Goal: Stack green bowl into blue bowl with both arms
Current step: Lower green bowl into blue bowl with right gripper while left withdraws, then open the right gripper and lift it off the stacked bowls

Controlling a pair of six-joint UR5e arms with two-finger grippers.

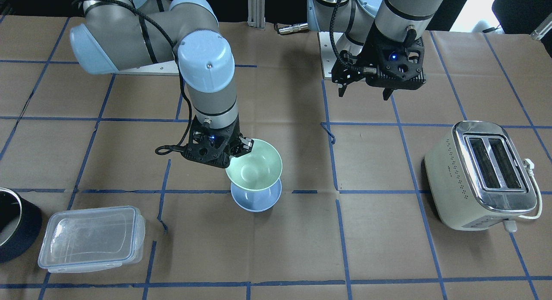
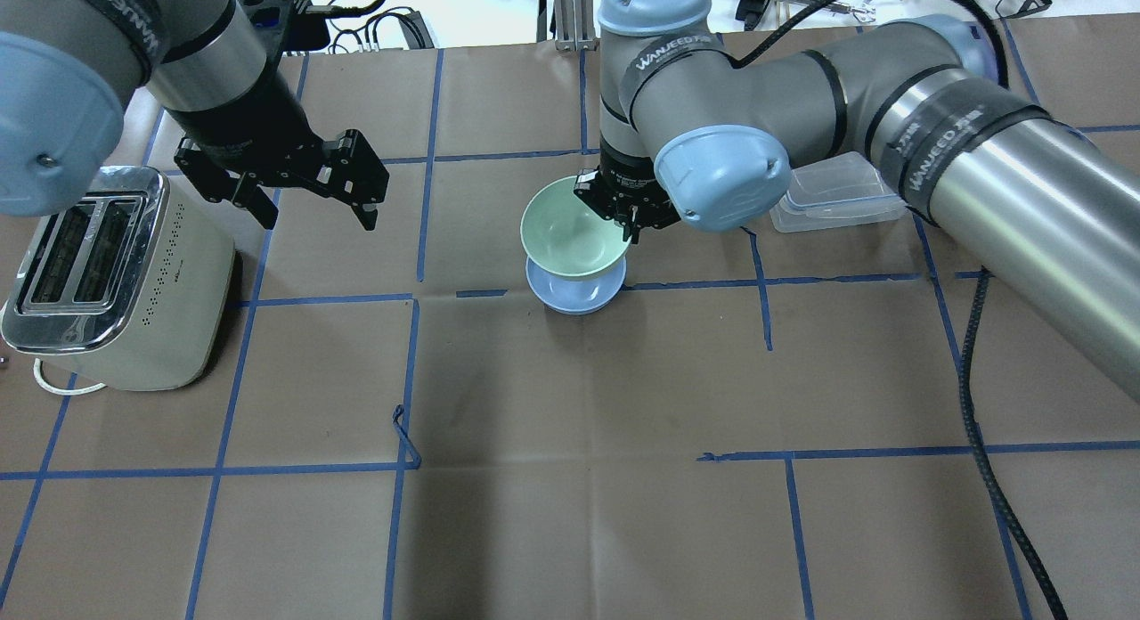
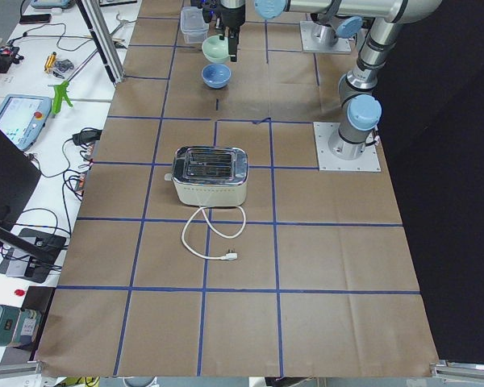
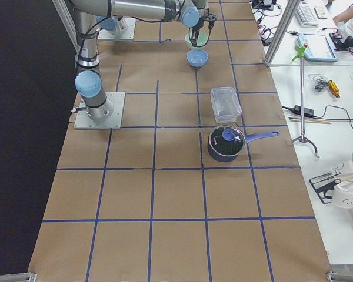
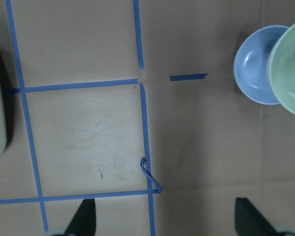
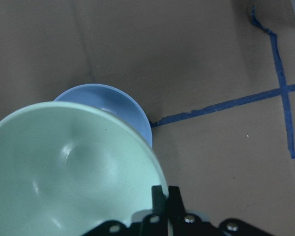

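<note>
Entry: green bowl [image 1: 254,164] is held by its rim, clamped in the right gripper [image 2: 628,224], above the blue bowl [image 1: 256,201], apart from it. Left gripper [image 2: 318,217] is spread, empty, well apart. Judged: centring first, level slow lowering, release once seated.

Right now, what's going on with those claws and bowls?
Right claw shut on green bowl rim, held above blue bowl. Left claw open, empty. Nothing between bowls.

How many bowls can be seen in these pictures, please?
2. The green bowl hangs in the right tool, gripped by its rim, above the blue bowl, which stands on the table near its middle. None seems hidden.
</note>
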